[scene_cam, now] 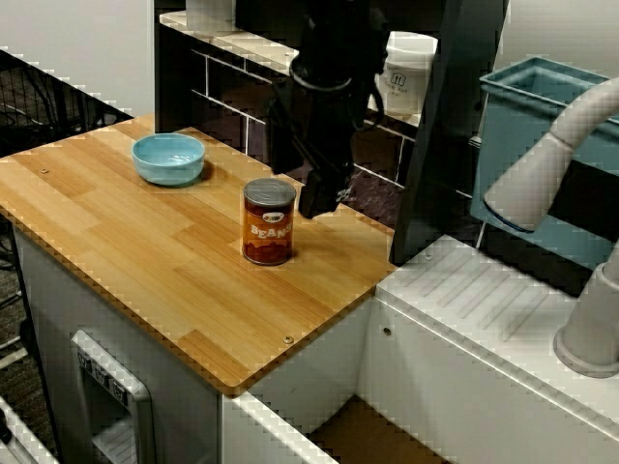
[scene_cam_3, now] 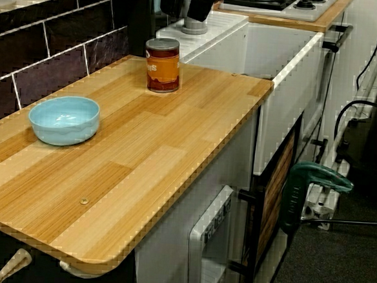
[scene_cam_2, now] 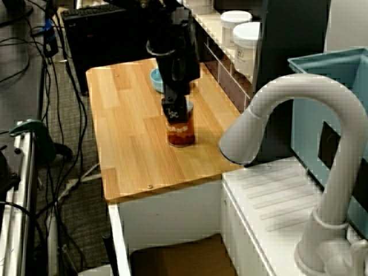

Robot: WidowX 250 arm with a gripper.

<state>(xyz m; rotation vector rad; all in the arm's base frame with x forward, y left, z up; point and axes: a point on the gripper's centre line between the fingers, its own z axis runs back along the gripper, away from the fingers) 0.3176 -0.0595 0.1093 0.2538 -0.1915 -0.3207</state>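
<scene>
A brown can of beans (scene_cam: 268, 224) stands upright near the right end of the wooden counter (scene_cam: 145, 261). My black gripper (scene_cam: 298, 191) hangs just behind and above the can, open and holding nothing; one finger (scene_cam: 318, 193) reaches down beside the can's top. In the view from the sink side the gripper (scene_cam_2: 174, 110) overlaps the can (scene_cam_2: 180, 132). In the view along the counter the gripper (scene_cam_3: 184, 13) sits above the can (scene_cam_3: 163, 65) with a gap below it. A light blue bowl (scene_cam: 168, 158) rests empty toward the counter's left end.
A white faucet (scene_cam_2: 287, 109) arches over the ribbed white drainboard (scene_cam: 484, 300) to the right. A teal bin (scene_cam: 542, 106) and white tubs (scene_cam: 406, 68) stand behind. A dark tiled wall (scene_cam_3: 46, 54) backs the counter. A dark post (scene_cam: 445, 126) rises by the counter's right corner.
</scene>
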